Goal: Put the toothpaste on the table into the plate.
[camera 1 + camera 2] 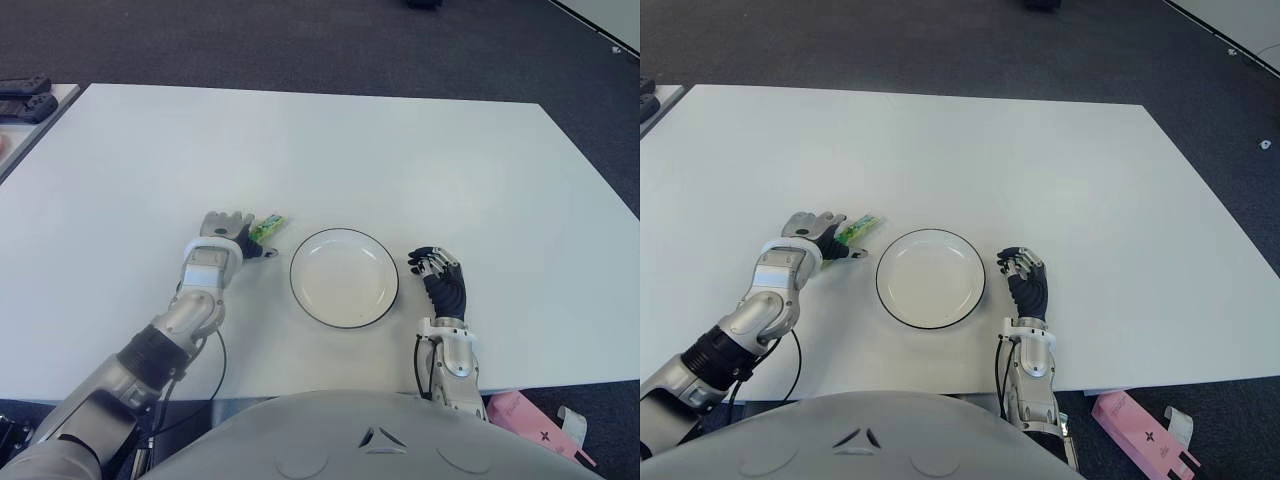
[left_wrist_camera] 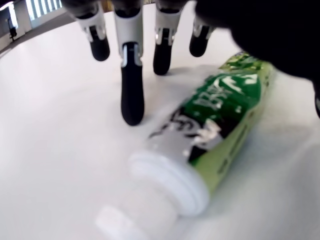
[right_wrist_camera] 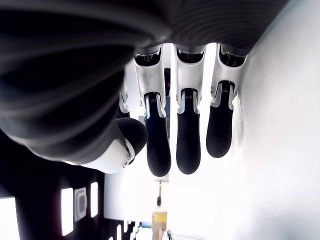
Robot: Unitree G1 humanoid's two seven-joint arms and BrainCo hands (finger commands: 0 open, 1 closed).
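Reaching over the toothpaste (image 2: 220,125), the left hand (image 1: 226,232) has its fingers (image 2: 132,90) hanging spread and straight, tips down toward the bench (image 1: 330,150), with nothing gripped yet; the tube lies flat under the palm, white cap end toward the wrist camera. The thumb side is hidden in that close view, so I can't tell whether it touches the tube.

To do this step well, I'd judge the fingers should close across the tube's body rather than the cap, thumb on one long side and the rest on the other, since a soft tube may squirm out if pinched at the end. A firm wrap before lifting looks wise.

The tube sits just beside the plate (image 1: 384,306), on its left and a little farther from the robot. The carry is short: lift clear of the plate's dark rim, move right, then set down inside.

The right hand (image 1: 440,275) shows just right of the plate, fingers partly curled and holding nothing. Beyond the plate the bench is wide and bare, its edges well away.
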